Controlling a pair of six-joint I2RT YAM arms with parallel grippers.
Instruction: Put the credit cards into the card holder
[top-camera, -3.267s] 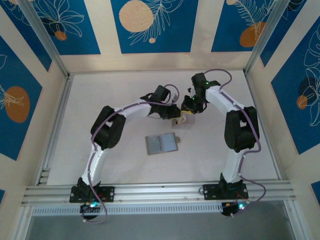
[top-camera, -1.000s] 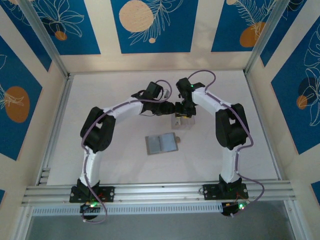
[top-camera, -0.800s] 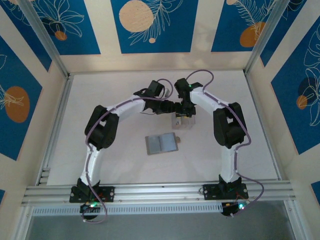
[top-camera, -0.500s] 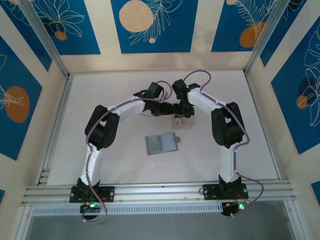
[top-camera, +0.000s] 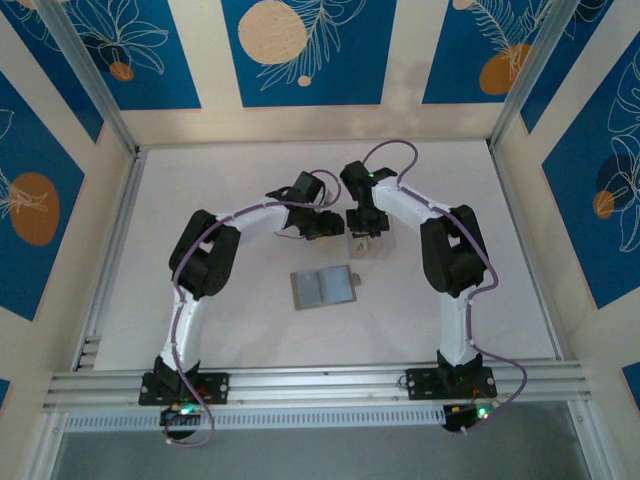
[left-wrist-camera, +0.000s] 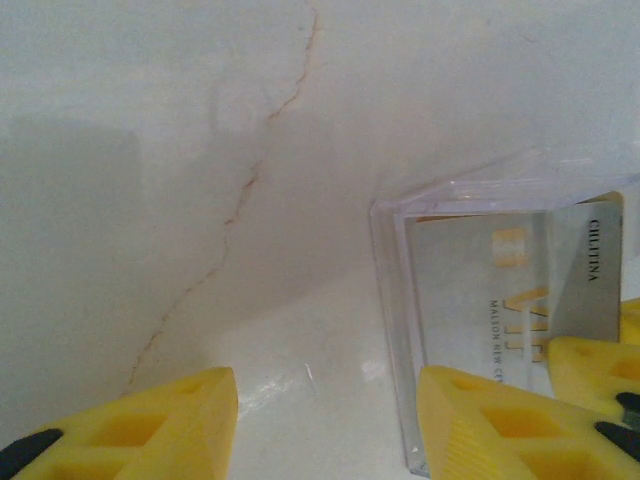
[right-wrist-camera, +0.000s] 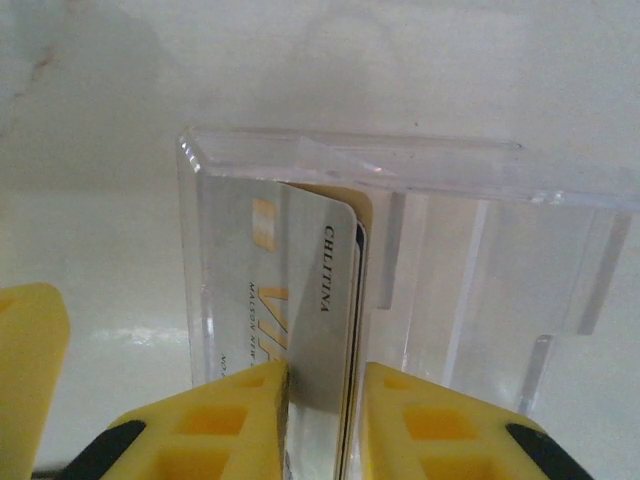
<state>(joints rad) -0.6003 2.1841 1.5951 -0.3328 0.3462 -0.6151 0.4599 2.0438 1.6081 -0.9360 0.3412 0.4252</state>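
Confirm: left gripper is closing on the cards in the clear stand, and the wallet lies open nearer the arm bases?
Wrong arm. The right gripper is closing on the cards in the clear stand; the right wrist view shows its fingers on either side of them. The left gripper stands open beside the stand. The wallet does lie open nearer the bases.

I read stand (right-wrist-camera: 430, 190) as clear glossy plastic; credit cards (right-wrist-camera: 300, 310) smooth, shiny silver. Then table (left-wrist-camera: 150, 150) smooth white, slight sheen, w/ hairline crack; card holder (top-camera: 323, 287) matt grey.
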